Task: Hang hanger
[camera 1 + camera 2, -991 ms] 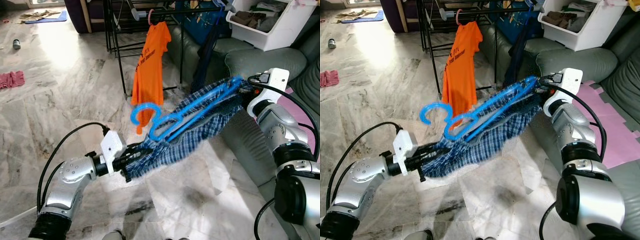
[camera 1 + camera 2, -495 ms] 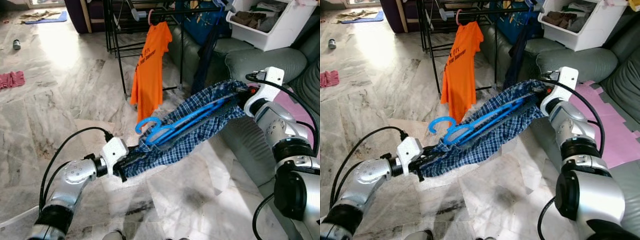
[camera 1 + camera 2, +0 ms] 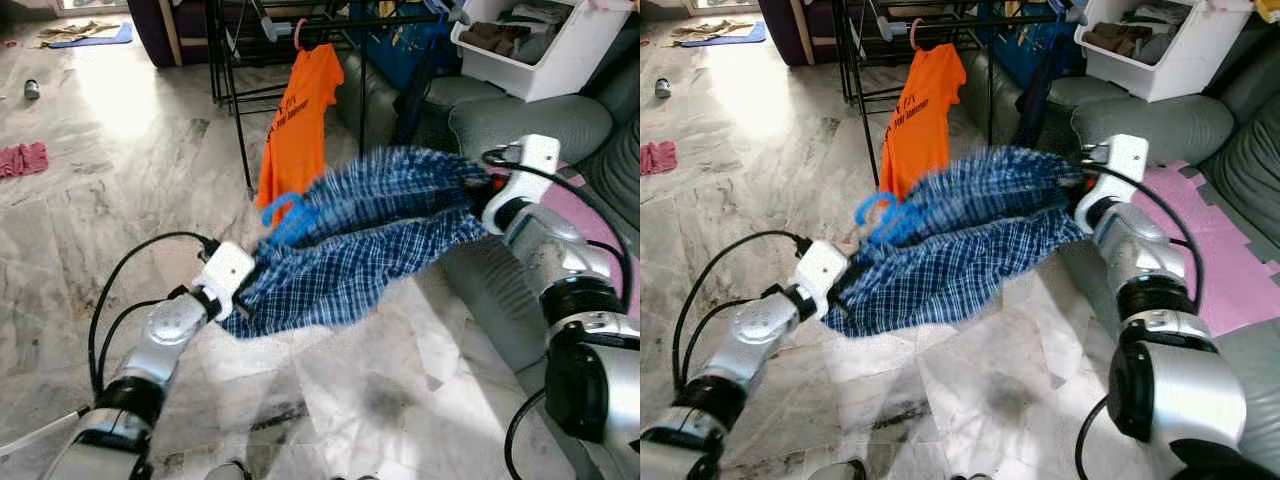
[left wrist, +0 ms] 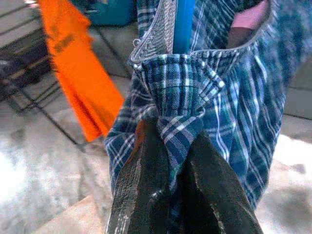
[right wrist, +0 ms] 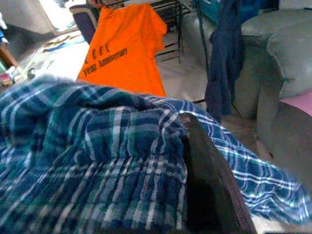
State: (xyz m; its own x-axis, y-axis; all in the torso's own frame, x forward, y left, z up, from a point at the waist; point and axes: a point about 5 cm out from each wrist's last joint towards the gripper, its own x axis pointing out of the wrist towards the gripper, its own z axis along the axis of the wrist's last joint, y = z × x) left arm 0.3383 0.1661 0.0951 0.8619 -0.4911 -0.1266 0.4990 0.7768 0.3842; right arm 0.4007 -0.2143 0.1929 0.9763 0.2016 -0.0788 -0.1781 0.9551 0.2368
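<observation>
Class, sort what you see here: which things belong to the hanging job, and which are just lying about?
Job:
left pincer, shut on the plaid cloth
right pincer, gripping its other end
blue hanger
clothes rack

Lying about:
orange T-shirt, already hung
white bin
sofa
red rag

This is a home's living area: a glossy grey-veined marble floor [image 3: 120, 170], a grey-green leather sofa [image 3: 530, 125], a black metal clothes rack [image 3: 235, 60] holding an orange printed T-shirt [image 3: 298, 120], and a white plastic laundry bin [image 3: 545, 45] of folded clothes.
</observation>
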